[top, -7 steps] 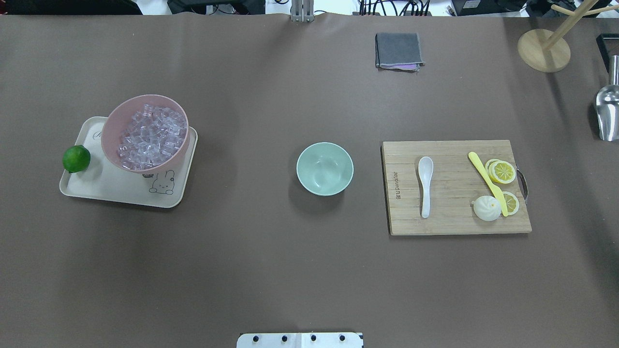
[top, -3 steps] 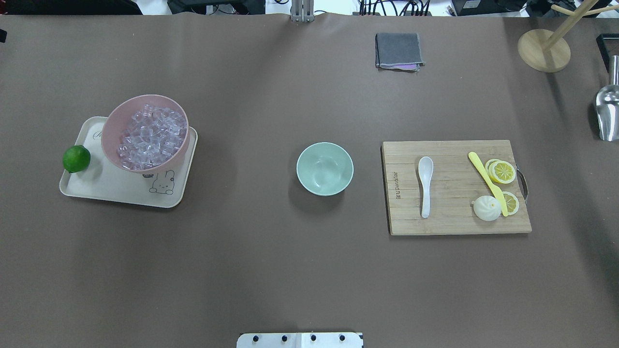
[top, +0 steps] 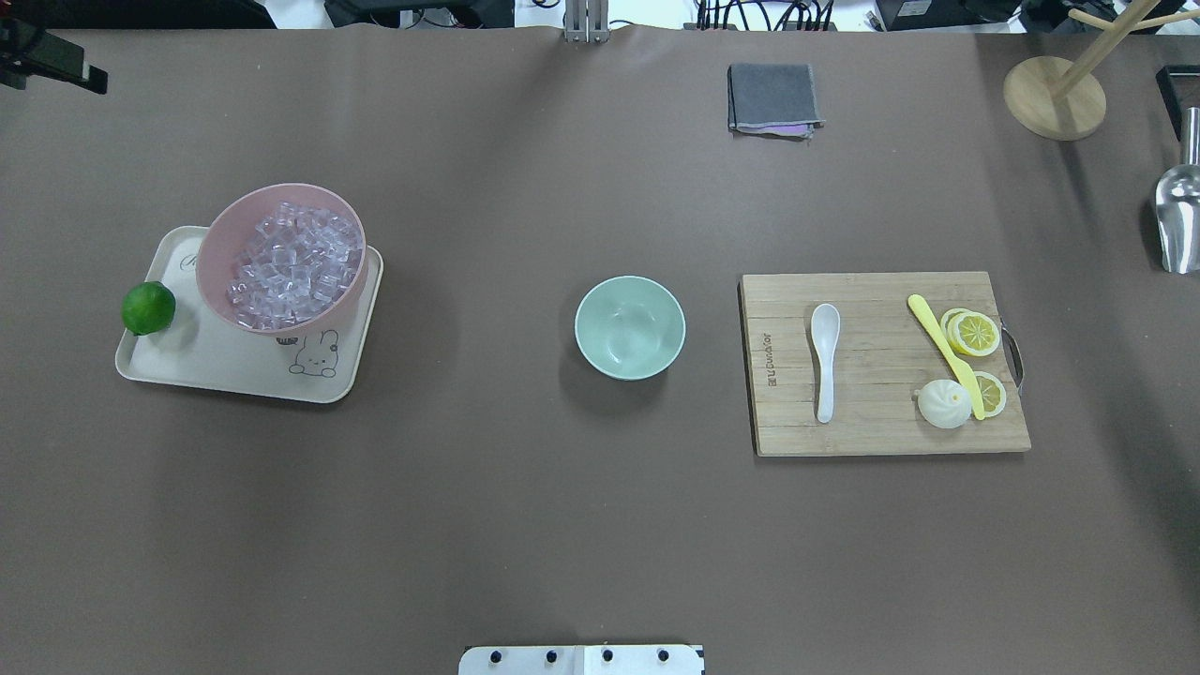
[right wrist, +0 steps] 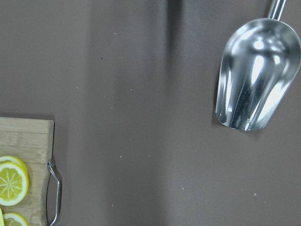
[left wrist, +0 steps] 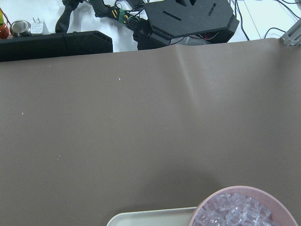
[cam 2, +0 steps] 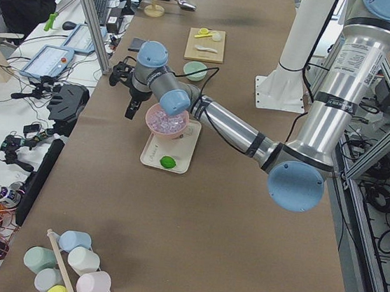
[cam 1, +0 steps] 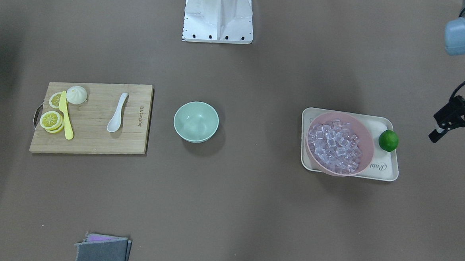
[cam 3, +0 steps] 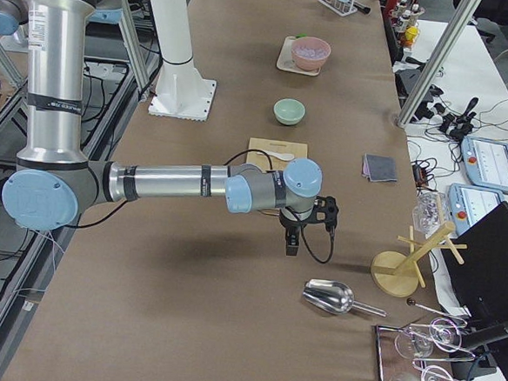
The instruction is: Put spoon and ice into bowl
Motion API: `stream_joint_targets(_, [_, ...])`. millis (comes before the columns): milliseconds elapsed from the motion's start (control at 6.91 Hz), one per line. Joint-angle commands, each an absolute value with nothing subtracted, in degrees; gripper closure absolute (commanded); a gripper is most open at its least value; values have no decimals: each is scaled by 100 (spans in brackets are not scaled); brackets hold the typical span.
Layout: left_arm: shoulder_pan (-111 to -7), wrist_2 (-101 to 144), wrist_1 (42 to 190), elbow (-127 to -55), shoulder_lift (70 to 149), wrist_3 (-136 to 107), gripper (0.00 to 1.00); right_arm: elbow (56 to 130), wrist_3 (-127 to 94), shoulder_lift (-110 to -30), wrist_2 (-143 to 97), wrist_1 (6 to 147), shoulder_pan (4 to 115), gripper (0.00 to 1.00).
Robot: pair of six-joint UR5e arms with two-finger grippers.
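**Current step.** Judged from the layout, this is the approach stage, and no item has been picked up. The bowl [top: 629, 327] stands empty at the table centre. The spoon [top: 824, 366] lies flat on the cutting board [top: 881, 433], well apart from the bowl on the robot's right. The ice [top: 295, 264] fills the pink bowl [top: 214, 246], which rests on the tray [top: 225, 373] on the robot's left.

**Claw state.** The left gripper [cam 1: 453, 141] hangs beyond the tray's outer end with its fingers apart and nothing between them. The right gripper [cam 3: 291, 244] shows only in the right side view, hanging outside the board's handle end. Whether it is apart or together cannot be told.

**Next move.** The left arm likely needs to travel inward over the pink bowl, descend, and close on a single cube. The cubes are small and glassy, so slippage is a risk. The right arm must reach the spoon handle.

**Markings.** The board carries an engraved word along one edge, too small to read reliably. The tray shows a rabbit drawing and script beginning "Rab", with the rest hidden.
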State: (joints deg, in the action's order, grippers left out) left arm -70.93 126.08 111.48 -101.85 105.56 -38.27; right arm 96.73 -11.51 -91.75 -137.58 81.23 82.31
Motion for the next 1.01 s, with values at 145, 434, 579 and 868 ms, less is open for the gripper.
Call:
stream_joint_targets(145, [-5636,10997,11136,-10213,10775,-4814,2,9413,-1389,-9088,-14534,7735,8218,0])
stream_joint_targets(434, [-5319,10995,11162,-10099,10828,-5193,3,9500,-2190,-8905,-14380,7165,8043,0])
stream_joint_targets(579, [-5239,10995,11171,-10090,10854,-5212,3,9614,-2737,-8712,-14214,7163,7824,0])
stream_joint_targets(868, [-4915,10628,11180,-10038,10872,-5229,3,9956,-3852,-8421,-14011,7172,7281,0])
